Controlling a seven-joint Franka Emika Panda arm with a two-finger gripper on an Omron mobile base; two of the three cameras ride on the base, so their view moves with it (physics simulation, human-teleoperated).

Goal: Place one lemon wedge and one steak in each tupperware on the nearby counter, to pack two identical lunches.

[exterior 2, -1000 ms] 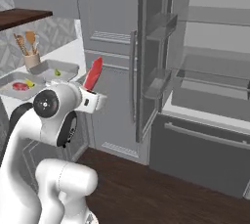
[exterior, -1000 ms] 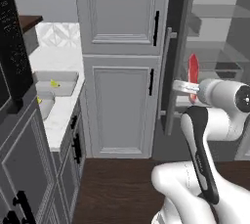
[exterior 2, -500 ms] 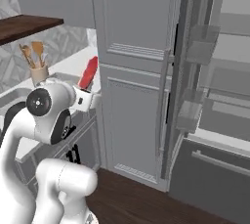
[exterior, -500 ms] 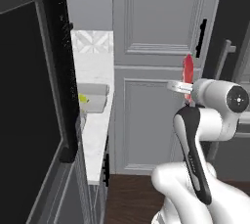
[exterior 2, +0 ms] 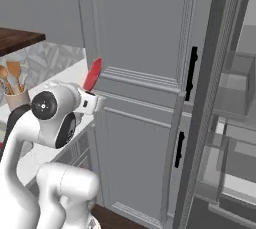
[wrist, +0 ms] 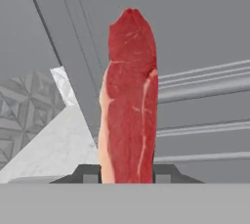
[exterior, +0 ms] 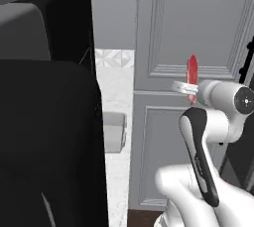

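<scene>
- The gripper (wrist: 127,173) is clamped on the steak (wrist: 129,100), which stands on end between the two dark finger tips in the hand view; only the upper ends of the fingers show there.
- In the left base view the steak (exterior: 192,73) shows edge-on as a thin red strip rising from the gripper (exterior: 188,89), held up in front of a grey panelled cabinet door (exterior: 198,32).
- In the right base view the steak (exterior 2: 92,73) leans to the upper right above the gripper (exterior 2: 93,102); its lower end is hidden behind the hand.
- A large black shape (exterior: 49,122) close to the left base camera covers the left half of that view and hides much of the counter (exterior: 117,92); it looks like the front of a kitchen appliance, but what kind it is cannot be told.
- One grey tupperware (exterior: 114,131) sits on the counter, its left side cut off by the black shape; its inside cannot be seen.
- In the right base view the counter (exterior 2: 65,75) is largely hidden by the arm; a tan cup of wooden utensils (exterior 2: 14,90) stands on it at the left edge.
- In the hand view a wedge of the white counter (wrist: 58,145) lies at the lower left, below a grey patterned backsplash (wrist: 24,105).
- At the right of the right base view stands an open fridge (exterior 2: 235,123), cut off by the frame, its shelves blurred.
</scene>
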